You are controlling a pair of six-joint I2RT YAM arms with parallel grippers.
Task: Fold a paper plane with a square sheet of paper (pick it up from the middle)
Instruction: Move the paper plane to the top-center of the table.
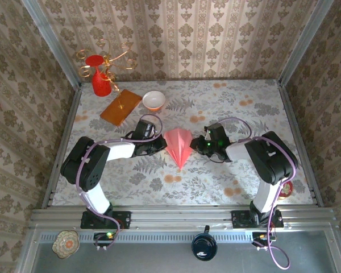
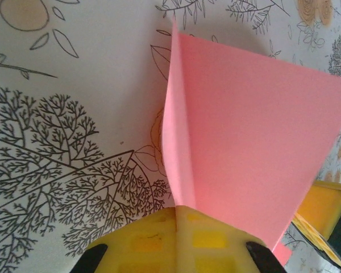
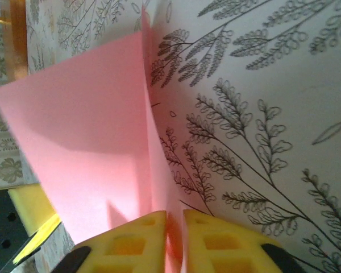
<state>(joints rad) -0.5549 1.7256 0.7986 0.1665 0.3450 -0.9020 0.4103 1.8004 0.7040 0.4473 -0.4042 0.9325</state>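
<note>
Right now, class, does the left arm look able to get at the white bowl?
Probably yes: the white bowl sits just beyond the left gripper with bare table between. But that gripper is shut on the pink paper, so it must let go first.

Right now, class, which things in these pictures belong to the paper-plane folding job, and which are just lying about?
Belongs to the job:
part-folded pink paper plane
left fingers, shut on one edge of it
right fingers, either side of its other edge

Just lying about:
wooden board
white bowl
red vase
dark mug
small patterned dish
</note>
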